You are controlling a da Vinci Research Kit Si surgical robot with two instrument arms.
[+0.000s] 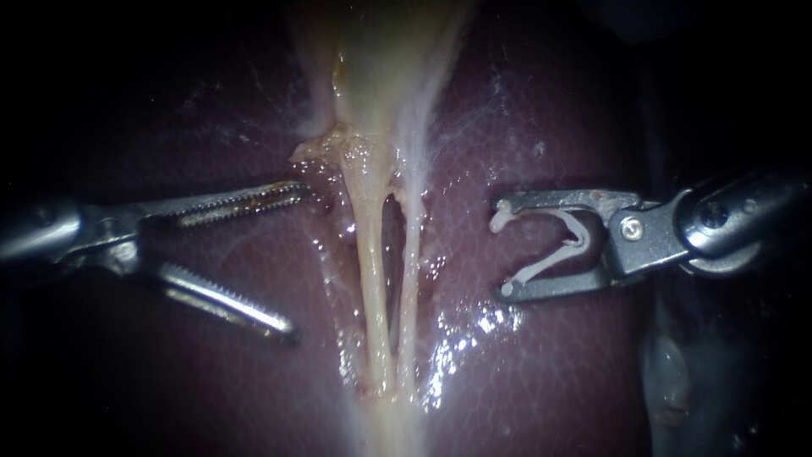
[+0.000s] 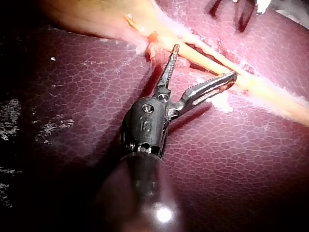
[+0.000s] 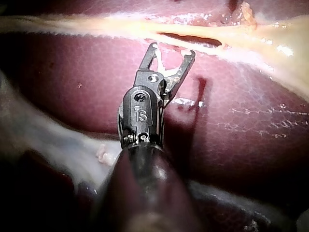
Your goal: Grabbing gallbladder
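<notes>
The claw of my left instrument [image 1: 292, 258] stands wide open and empty just beside the gallbladder [image 1: 372, 76], which is soft, wet and probably slippery, so I would grip its narrowing neck gently, while my right instrument [image 1: 503, 250] holds a clip [image 1: 550, 262].

**Liver, two tubes and a clip**

We see the liver [image 1: 541, 355] filling most of the endoscope view, dark red-brown, finely mottled and wet, with bright glints near its lower middle. Down its centre run two pale yellowish tubes side by side, the left tube [image 1: 372, 279] thicker than the right tube [image 1: 409, 279]. A dark slit parts them, and they join lower down. A white clip [image 1: 545, 266], spread open, sits well right of both tubes, touching neither. Pale greyish tissue [image 1: 677, 381] borders the liver's right edge
</notes>
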